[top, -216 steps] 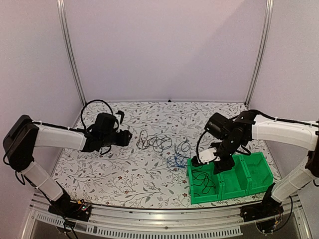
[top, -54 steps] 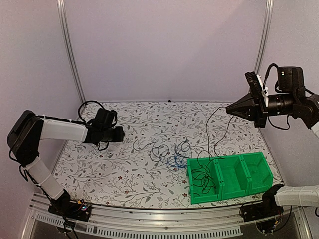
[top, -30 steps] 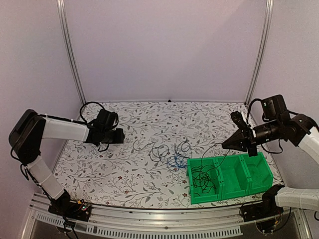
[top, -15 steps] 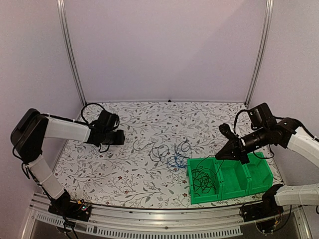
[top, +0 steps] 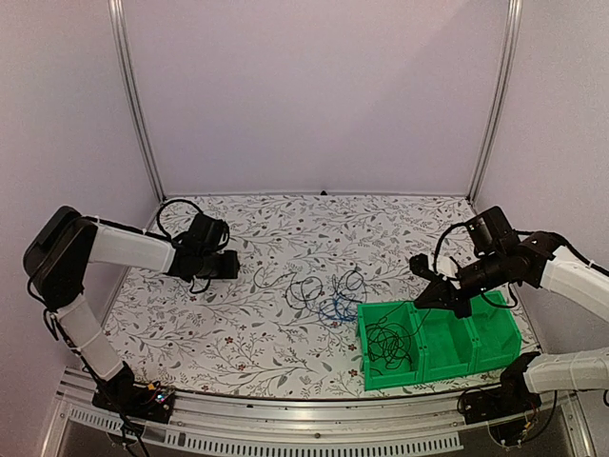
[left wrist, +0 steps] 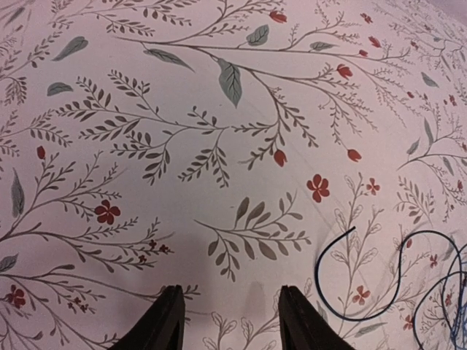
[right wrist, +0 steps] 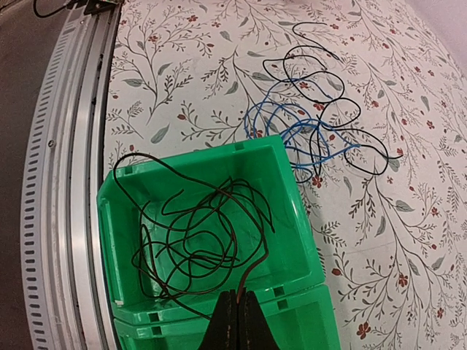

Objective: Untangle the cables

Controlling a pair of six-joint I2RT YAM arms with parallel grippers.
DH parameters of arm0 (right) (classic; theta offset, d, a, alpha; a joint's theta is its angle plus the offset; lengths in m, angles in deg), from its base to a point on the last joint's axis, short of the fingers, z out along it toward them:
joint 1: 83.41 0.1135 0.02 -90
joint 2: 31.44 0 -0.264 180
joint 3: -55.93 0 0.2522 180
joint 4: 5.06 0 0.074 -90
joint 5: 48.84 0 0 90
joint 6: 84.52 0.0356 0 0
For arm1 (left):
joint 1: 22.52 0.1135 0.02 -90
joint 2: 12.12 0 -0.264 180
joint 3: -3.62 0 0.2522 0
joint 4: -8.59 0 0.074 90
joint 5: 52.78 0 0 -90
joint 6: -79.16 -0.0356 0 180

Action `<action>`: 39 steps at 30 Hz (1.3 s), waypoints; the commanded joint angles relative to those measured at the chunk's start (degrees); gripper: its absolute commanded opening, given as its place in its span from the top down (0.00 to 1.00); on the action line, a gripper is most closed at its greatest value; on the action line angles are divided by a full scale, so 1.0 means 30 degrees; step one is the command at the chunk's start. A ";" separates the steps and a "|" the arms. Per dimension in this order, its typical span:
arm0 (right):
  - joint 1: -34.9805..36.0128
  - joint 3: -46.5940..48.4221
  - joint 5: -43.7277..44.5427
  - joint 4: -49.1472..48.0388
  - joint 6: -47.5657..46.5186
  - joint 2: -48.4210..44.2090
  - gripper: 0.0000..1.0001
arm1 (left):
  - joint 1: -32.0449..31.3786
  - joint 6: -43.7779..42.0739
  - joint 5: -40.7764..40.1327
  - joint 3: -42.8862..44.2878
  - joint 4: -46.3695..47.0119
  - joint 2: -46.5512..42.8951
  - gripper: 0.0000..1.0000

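**Over the green bins, one black cable in a pinch**

At about 4 o'clock on the desk (top: 190, 324), the right gripper (top: 436, 295) hangs over a row of three joined green bins (top: 433, 371). Its jaws are pressed together partway along a thin black cable (right wrist: 197, 233). From that pinch the wire runs down into the bin compartment at the 9 o'clock end of the row, where the rest of it lies in loose, overlapping loops.

Just outside the bins, at 11 o'clock from that compartment, the other cables (top: 314, 286) lie tangled on the flowered surface near the middle of the desk. They are several black loops crossing one another, with a bright blue cable (top: 335, 307) bunched on the side nearest the bins. In the right wrist view the blue strands sit just beside the bin's far rim (right wrist: 193, 155).

At 9 o'clock from the tangle, well apart from it, the left gripper (top: 228, 265) is low over bare desk. Its jaws stand apart with nothing between them. In the left wrist view a free black cable end (left wrist: 350, 292) curves at 3 o'clock of the fingertips (left wrist: 169, 321), not touching them.
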State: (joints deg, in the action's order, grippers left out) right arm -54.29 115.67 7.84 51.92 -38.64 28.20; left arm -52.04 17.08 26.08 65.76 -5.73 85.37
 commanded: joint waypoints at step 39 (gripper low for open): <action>0.5547 0.1456 0.8776 -0.3089 0.1262 0.7545 0.94 | -0.0321 -0.0525 0.1456 -0.1903 0.2595 -0.0249 0.58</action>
State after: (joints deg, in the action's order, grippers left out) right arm -37.98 117.90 30.28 42.24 -35.86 50.25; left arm -52.32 16.23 27.65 60.60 0.06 86.71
